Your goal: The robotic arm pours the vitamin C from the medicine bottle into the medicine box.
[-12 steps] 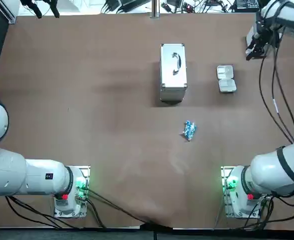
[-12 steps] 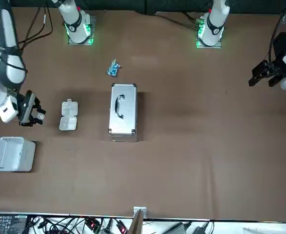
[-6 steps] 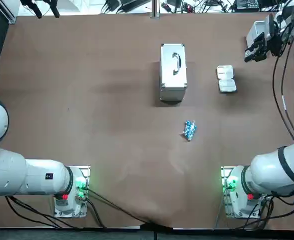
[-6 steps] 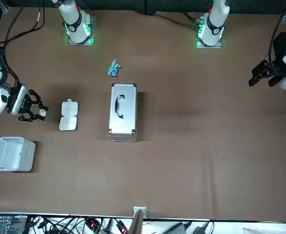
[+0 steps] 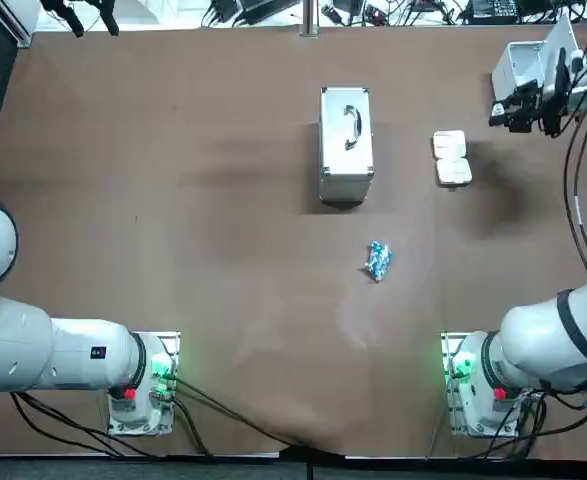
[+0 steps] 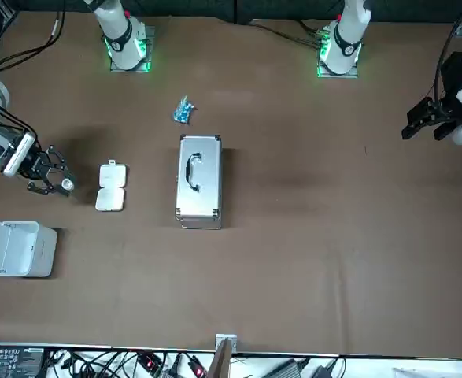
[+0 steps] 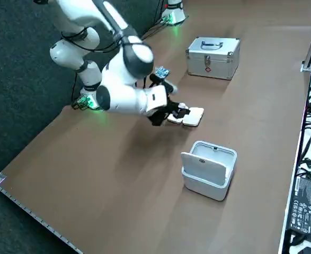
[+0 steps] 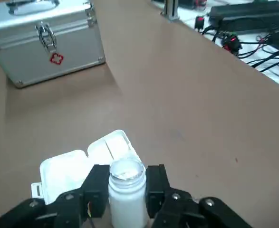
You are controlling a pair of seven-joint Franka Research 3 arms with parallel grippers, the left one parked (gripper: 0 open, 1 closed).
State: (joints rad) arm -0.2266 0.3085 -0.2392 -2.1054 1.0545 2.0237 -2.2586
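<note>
A small white medicine bottle (image 8: 127, 197) sits upright between the fingers of my right gripper (image 8: 127, 176), which is shut on it. The medicine box (image 8: 84, 160) is a small white hinged pill case lying open on the brown table, just beyond the bottle. From overhead the gripper (image 5: 506, 110) hovers to the right of the box (image 5: 452, 158), a short gap apart. The front view shows the bottle (image 6: 68, 183) at the gripper's (image 6: 56, 178) tip, level with the box (image 6: 110, 187). From the side the gripper (image 7: 175, 109) is close beside the box (image 7: 187, 117).
A silver first-aid case (image 5: 346, 145) with a handle stands left of the pill box. A blue packet (image 5: 377, 260) lies nearer the bases. A white open-lidded container (image 5: 526, 64) sits at the far right corner, behind the gripper.
The right arm's wrist has swung outward toward the table's right edge and turned, so the gripper with the bottle now points sideways toward the pill box. The box and case have not moved.
</note>
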